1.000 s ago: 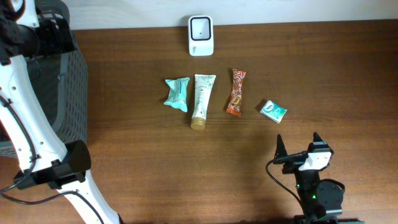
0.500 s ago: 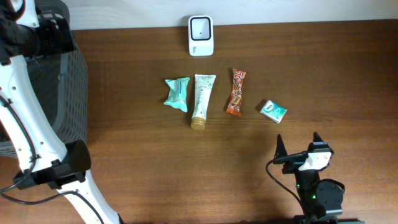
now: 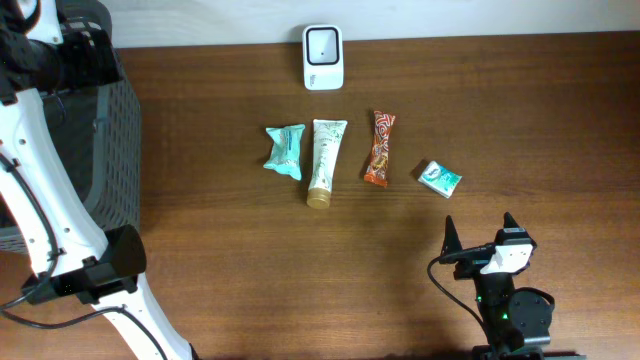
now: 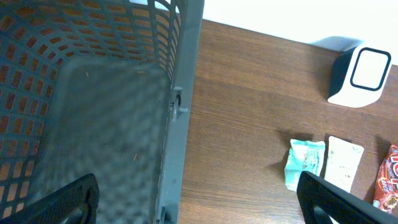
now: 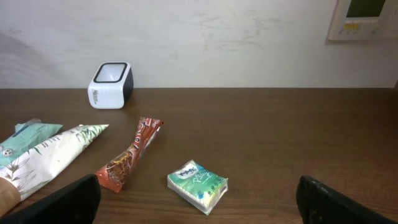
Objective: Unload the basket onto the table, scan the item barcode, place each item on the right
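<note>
A white scanner (image 3: pixel 322 57) stands at the table's far edge. In front of it lie, in a row, a teal pouch (image 3: pixel 284 150), a leaf-printed tube (image 3: pixel 324 160), a red-brown snack bar (image 3: pixel 378 147) and a green tissue pack (image 3: pixel 439 178). My right gripper (image 3: pixel 480 232) rests open near the front edge, a short way before the tissue pack (image 5: pixel 198 186), holding nothing. In the right wrist view the scanner (image 5: pixel 111 84) faces up at the back left. My left gripper (image 4: pixel 199 202) hangs open and empty over the basket's rim, left of the pouch (image 4: pixel 304 163).
A dark grey mesh basket (image 3: pixel 110 150) stands at the table's left end, its right wall (image 4: pixel 183 106) running beneath my left gripper. A white wall rises behind the table, with a wall panel (image 5: pixel 364 18) at the top right.
</note>
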